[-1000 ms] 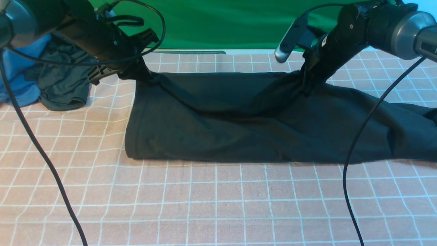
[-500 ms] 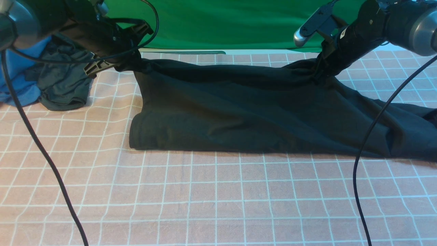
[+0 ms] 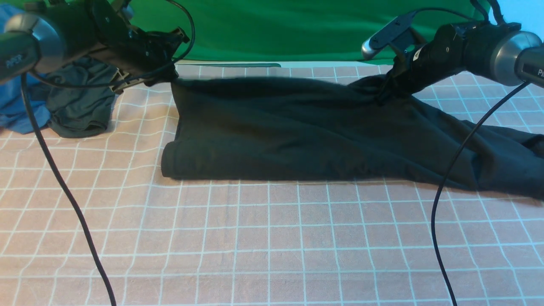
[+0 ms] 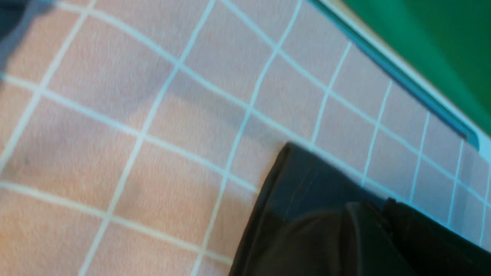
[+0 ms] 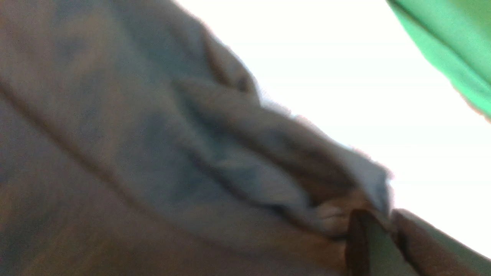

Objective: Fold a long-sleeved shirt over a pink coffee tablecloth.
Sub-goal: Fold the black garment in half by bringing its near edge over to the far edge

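The black long-sleeved shirt [image 3: 297, 131] lies folded in a wide band across the pink coffee tablecloth [image 3: 272, 238], and its right part trails off to the right edge. My left gripper [image 3: 172, 78] is raised at the shirt's far left corner. In the left wrist view its fingers [image 4: 360, 218] stand close together with the shirt's hem [image 4: 303, 180] between them. My right gripper [image 3: 387, 87] is at the far edge further right, where the fabric rises in a bunch to it. The right wrist view shows cloth [image 5: 268, 153] pinched at the tips of that gripper [image 5: 383, 214].
A dark grey-green garment [image 3: 78, 106] and a blue garment [image 3: 17, 106] are heaped at the far left. A green cloth [image 3: 272, 29] hangs behind the table's back edge. Black cables [image 3: 63, 191] [image 3: 446, 191] hang from both arms over the near tablecloth.
Both grippers carried the shirt's upper edge toward the back of the table and down. The layer now lies flatter and the near fold has drawn further back.
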